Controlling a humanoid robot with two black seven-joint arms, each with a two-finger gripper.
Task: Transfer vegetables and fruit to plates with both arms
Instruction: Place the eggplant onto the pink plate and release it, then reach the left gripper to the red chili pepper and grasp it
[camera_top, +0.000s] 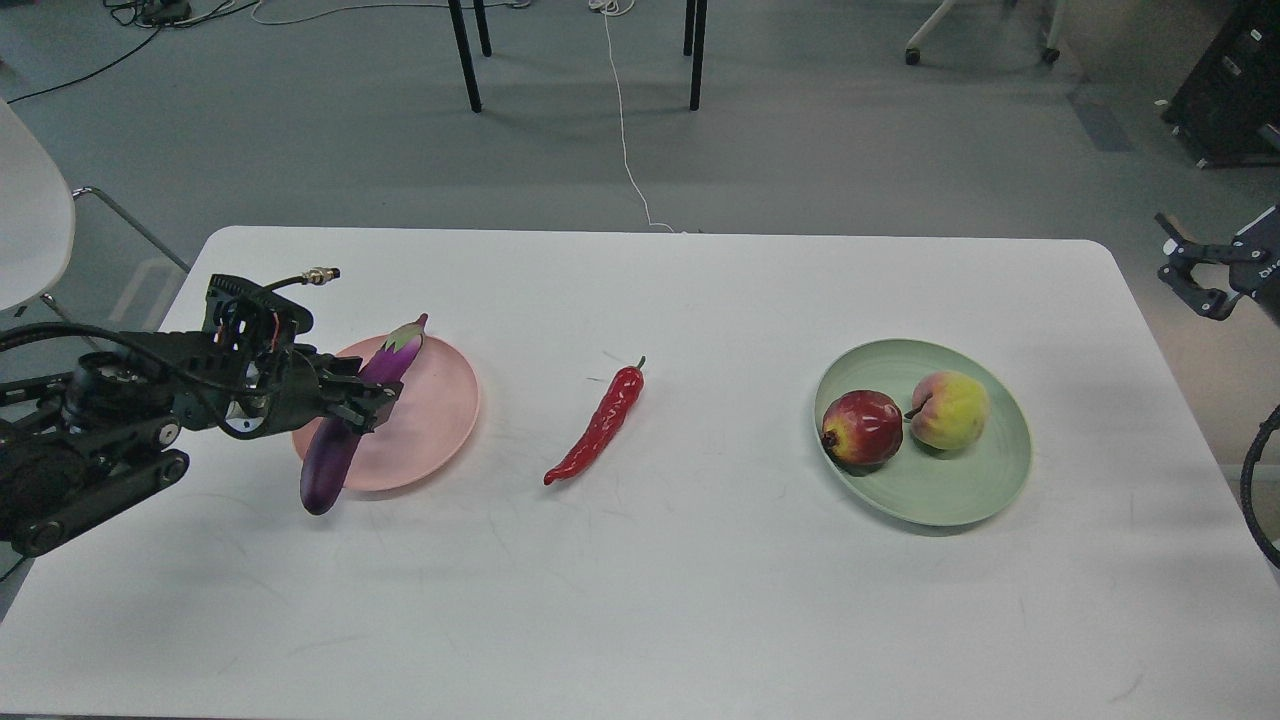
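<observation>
Clamped around the middle of the eggplant (352, 420), my left claw (362, 400) holds the long purple vegetable at a tilt over the left edge of the pink plate (440, 410), cap end pointing far and right, blunt end hanging near and left past the rim. At centre, the red chili pepper (597, 425) lies alone on the white table (700, 600), well apart from both plates. To the right, the green plate (960, 490) carries the pomegranate (862, 427) and the peach (948, 409), side by side and touching. At the far right edge, off the table, my right claw (1190, 275) hangs empty with its fingers parted.
</observation>
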